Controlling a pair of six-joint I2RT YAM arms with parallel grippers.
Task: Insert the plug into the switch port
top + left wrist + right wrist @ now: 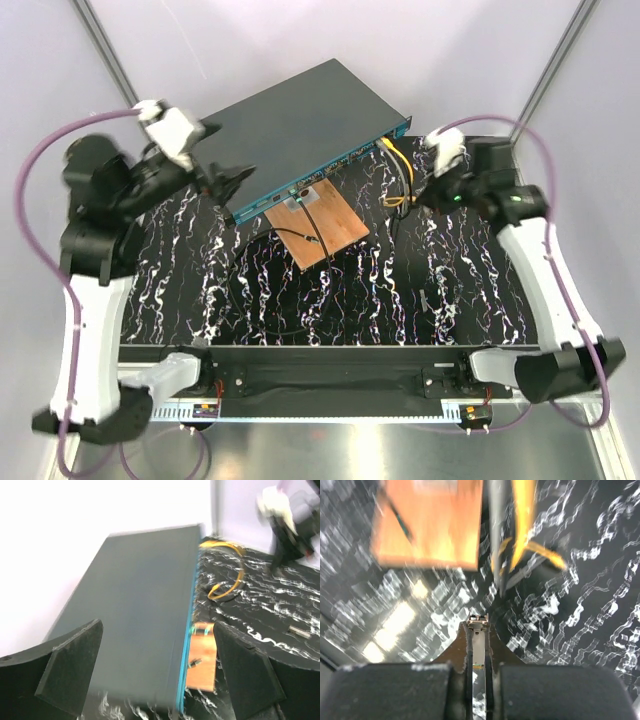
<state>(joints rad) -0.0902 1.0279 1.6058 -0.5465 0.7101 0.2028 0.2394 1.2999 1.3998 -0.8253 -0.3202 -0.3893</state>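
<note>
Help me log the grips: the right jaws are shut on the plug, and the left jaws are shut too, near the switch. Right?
Not quite. The left jaws are open, not shut: the left wrist view shows their fingers wide apart, near the switch. The right jaws are shut on the plug, as you said.

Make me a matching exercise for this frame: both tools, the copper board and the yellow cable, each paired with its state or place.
Column one:
1. left tool
2. right tool
3. copper board
4. yellow cable

Column two:
A. loops onto the table at the switch's right end
B. shut on the plug
C. open, at the switch's left end
D. lies flat in front of the switch's teal face

Pairs: 1-C, 2-B, 3-D, 4-A
</note>
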